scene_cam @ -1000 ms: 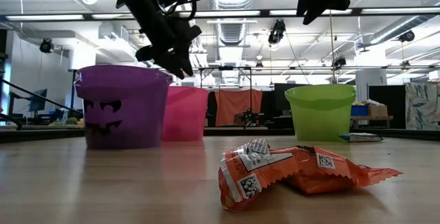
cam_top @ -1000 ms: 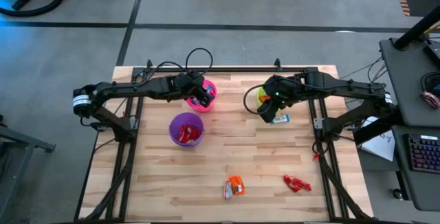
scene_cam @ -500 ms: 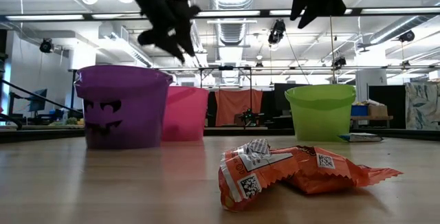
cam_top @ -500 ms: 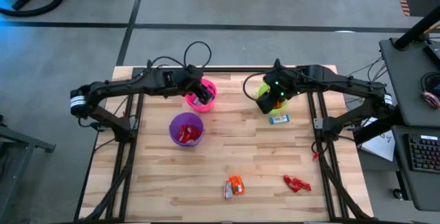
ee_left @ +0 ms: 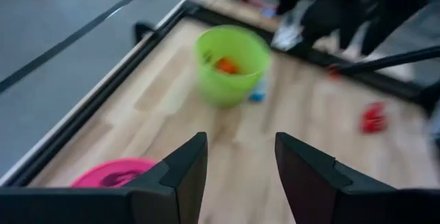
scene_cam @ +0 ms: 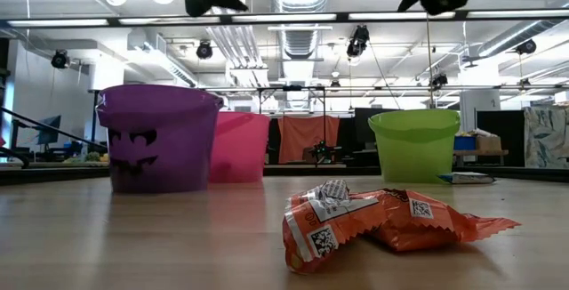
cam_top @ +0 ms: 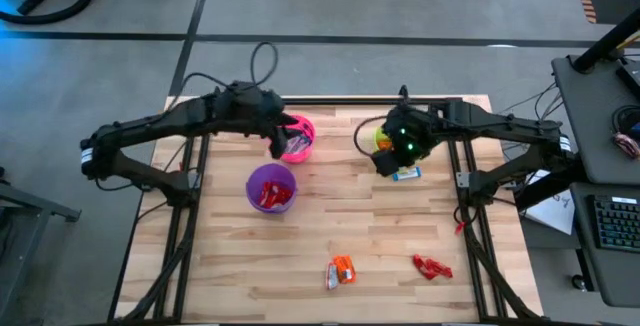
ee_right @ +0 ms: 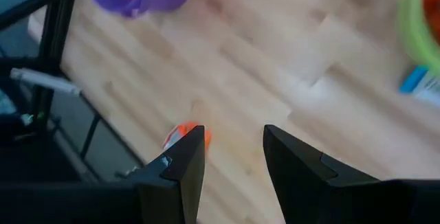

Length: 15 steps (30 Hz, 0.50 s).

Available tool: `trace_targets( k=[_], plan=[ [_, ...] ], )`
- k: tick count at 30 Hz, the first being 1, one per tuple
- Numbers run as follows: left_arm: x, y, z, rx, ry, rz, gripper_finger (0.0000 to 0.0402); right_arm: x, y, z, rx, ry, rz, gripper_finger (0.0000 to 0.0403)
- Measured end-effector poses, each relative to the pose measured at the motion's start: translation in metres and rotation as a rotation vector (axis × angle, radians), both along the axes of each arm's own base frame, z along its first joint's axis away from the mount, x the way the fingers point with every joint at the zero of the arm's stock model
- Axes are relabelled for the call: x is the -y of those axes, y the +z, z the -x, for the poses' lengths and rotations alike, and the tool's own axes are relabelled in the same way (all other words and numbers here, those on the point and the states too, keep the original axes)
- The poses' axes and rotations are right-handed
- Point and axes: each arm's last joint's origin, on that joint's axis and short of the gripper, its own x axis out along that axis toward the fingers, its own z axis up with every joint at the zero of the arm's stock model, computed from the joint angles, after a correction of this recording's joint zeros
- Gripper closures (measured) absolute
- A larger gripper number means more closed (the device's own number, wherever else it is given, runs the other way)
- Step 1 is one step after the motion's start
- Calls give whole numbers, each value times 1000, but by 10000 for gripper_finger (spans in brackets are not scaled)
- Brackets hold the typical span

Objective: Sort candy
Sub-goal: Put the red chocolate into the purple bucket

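While both arms hung raised over wooden table [cam_top: 400, 256], left gripper [cam_top: 277, 147] hovered beside pink cup [cam_top: 299, 137], fingers spread, empty. Right gripper [cam_top: 388, 162] sat by green cup [cam_top: 382, 136], fingers parted, holding nothing. Purple cup [cam_top: 271, 187] held red candy [cam_top: 273, 196]. Orange candy [cam_top: 341, 270], red sweets [cam_top: 431, 266] lay near front edge; blue bar [cam_top: 407, 174] just beside green cup.

A light wooden plank table [cam_top: 330, 216] in a dark metal frame carries three cups toward its far edge: a pink cup [cam_top: 297, 138], a purple cup [cam_top: 271, 188] nearer the middle, and a green cup [cam_top: 383, 138]. A blue-and-white bar [cam_top: 406, 174] lies just beside the green cup, while orange candy [cam_top: 341, 270] and red candy [cam_top: 431, 266] lie apart near the front edge
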Motion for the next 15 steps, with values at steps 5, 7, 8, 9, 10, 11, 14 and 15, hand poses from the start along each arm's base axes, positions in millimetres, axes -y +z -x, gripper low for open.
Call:
trace_targets(
  k=[5, 7, 8, 9, 10, 11, 14, 15],
  plan=[
    [18, 13, 24, 150, -45, 8, 247, -29, -1, -2, -36, 12, -87, 261],
    [25, 15, 31, 186, -64, 7, 248, -43, -2, -1, -62, 29, -109, 261],
    [28, 15, 35, 200, -69, 9, 248, -50, -3, -1, -79, 37, -120, 261],
    [30, 15, 37, 212, -70, 16, 248, -56, -5, -1, -103, 46, -128, 261],
    [33, 15, 40, 227, -74, 22, 248, -63, -7, 1, -132, 58, -137, 261],
    [35, 15, 42, 240, -78, 29, 248, -69, -9, 2, -169, 70, -154, 261],
    [41, 15, 45, 247, -102, 38, 248, -87, -18, 5, -299, 85, -201, 261],
    [43, 15, 45, 247, -110, 39, 248, -92, -21, 6, -343, 92, -204, 261]
  ],
)
